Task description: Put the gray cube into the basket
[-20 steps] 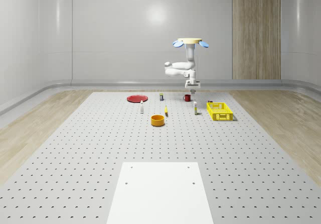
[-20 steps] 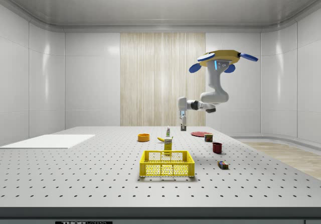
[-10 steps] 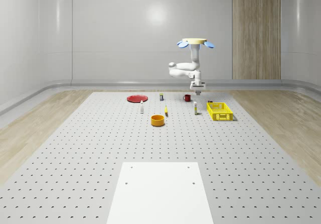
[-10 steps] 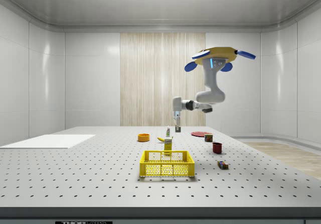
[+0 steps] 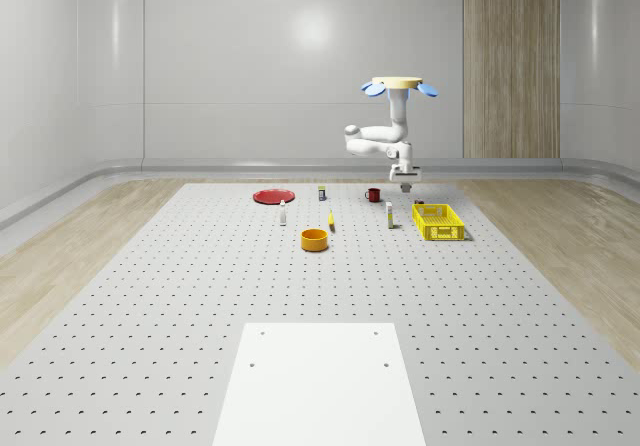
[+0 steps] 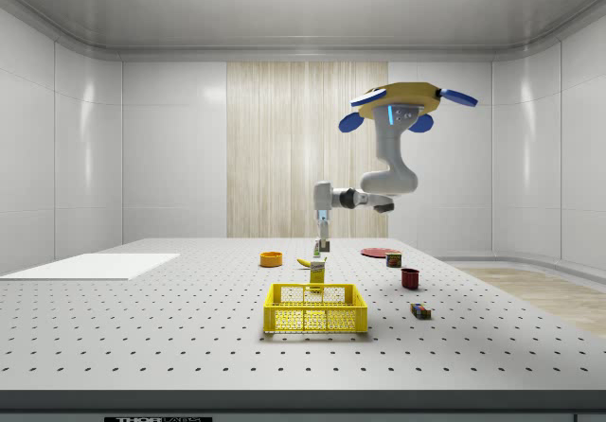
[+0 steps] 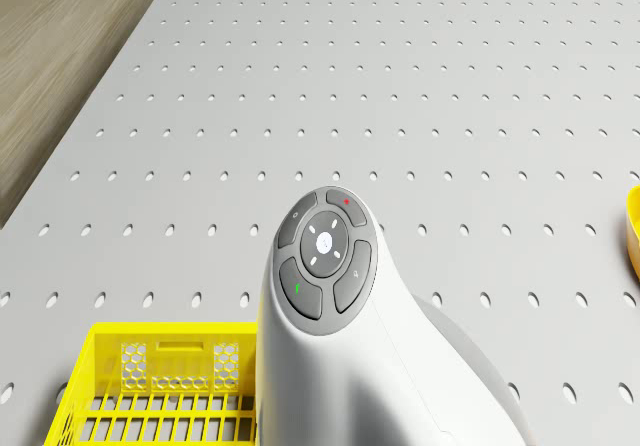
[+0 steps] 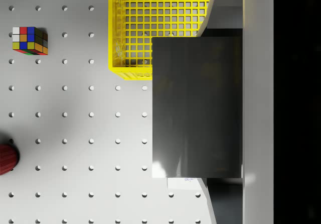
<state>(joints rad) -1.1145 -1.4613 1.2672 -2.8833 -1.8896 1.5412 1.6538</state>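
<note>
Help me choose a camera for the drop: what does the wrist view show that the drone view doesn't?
Wrist view, not drone view: the gray cube held in the gripper, a puzzle cube, a red mug. Drone view, not wrist view: the arm's button panel, an orange bowl at its rim. Both: the yellow basket and the perforated table, with the arm beside the basket.

A dark gray, flat-faced cube [image 8: 196,106] is seen close up, held against a pale finger [image 8: 258,103] of the gripper. Beyond it, a yellow plastic mesh basket [image 8: 131,30] is partly covered by the cube's edge. A multicoloured puzzle cube [image 8: 29,40] lies apart from the basket on the white perforated table [image 8: 75,128], and a dark red rounded object [image 8: 7,158] is seen at the frame's edge.
</note>
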